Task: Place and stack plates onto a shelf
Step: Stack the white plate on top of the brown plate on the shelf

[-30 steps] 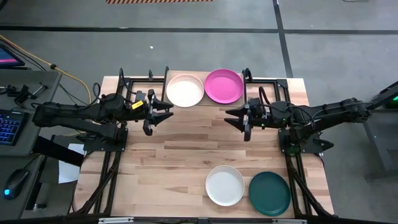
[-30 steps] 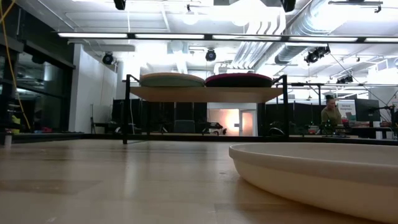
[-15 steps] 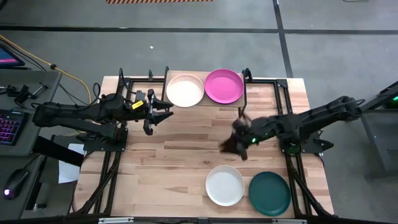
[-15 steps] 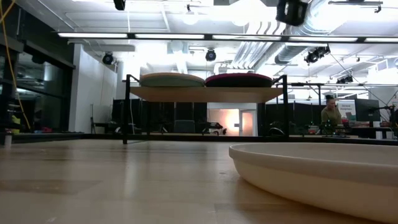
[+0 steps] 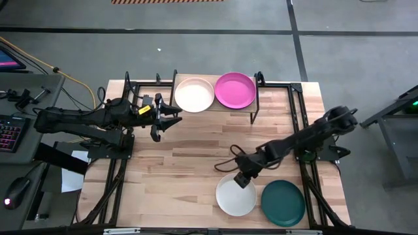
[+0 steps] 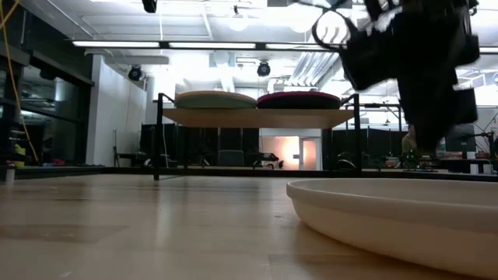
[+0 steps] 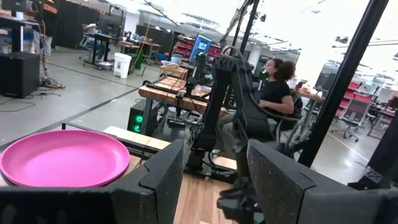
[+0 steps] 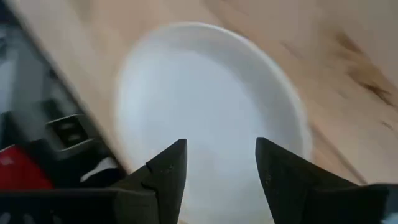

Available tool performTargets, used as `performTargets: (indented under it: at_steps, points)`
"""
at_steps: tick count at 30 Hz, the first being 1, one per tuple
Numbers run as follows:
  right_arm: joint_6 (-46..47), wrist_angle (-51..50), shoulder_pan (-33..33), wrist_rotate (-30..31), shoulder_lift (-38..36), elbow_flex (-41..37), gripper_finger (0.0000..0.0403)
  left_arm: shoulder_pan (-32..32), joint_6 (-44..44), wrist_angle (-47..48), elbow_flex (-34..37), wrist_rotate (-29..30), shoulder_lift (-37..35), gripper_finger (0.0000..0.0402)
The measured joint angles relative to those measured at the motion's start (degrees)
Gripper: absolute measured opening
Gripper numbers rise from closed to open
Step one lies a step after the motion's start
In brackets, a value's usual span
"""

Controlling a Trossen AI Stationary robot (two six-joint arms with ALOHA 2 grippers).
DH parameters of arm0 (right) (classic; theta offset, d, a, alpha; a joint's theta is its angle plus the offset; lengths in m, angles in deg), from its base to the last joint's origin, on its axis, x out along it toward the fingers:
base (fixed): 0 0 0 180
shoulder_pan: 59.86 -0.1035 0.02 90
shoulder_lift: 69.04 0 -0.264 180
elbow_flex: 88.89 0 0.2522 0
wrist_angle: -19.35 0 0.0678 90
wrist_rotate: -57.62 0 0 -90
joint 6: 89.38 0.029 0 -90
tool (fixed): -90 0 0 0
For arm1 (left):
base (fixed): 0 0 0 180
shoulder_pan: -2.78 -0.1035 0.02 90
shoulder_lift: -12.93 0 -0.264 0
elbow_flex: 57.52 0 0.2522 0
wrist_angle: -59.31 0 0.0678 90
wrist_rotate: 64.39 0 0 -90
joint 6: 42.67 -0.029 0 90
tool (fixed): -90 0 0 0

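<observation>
From above, the small low shelf (image 5: 215,108) of light wood on thin black legs stands at the far edge of the wooden tabletop (image 5: 183,163). It carries two round shallow plates side by side — a peach-cream plate (image 5: 194,94) and a magenta pink plate (image 5: 235,90). Two more lie on the tabletop at the near edge: a round white plate (image 5: 236,195) and, just beside it, a round dark teal plate (image 5: 283,202). The right gripper (image 5: 240,177) reaches down over the far rim of the white plate. The left gripper (image 5: 171,121) waits near the shelf's left end, apart from every plate.

At table height, the white plate (image 6: 405,222) fills the near right, flat on the wood, with the right arm's dark bulk (image 6: 412,54) hanging above it. Beyond, the shelf (image 6: 257,117) shows both of its plates on its board.

From the left wrist, the pink plate (image 7: 62,158) lies past that gripper's dark fingers (image 7: 165,180), which stand parted with nothing between them. A seated person (image 7: 273,93) shows in the room behind.

From the right wrist, the white plate (image 8: 211,118) lies directly ahead — the fingers (image 8: 168,171) are partly open over it, gripping nothing.
</observation>
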Motion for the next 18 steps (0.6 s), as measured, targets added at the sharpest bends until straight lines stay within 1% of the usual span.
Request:
performTargets:
  at_steps: [5,10,12,15,18]
  points:
    - [1.4,-4.5,0.0,0.6,1.2,0.4,0.0171,0.0,0.0,0.0,0.0,0.0,0.0,0.0168]
    - [-2.3,-19.5,0.0,5.5,1.7,7.3,0.0171,0.0,0.0,0.1,0.0,0.0,0.0,0.0168]
    - [-4.9,-23.3,-0.1,7.4,2.3,9.2,0.0171,0.0,0.0,0.1,0.0,0.0,0.0,0.0168]
    - [-6.3,-23.5,-0.1,8.2,3.3,10.5,0.0171,0.0,0.0,0.1,0.0,0.0,0.0,0.0168]
    - [-6.1,-22.4,-0.1,7.1,5.0,10.1,0.0171,0.0,0.0,0.1,0.0,0.0,0.0,0.0168]
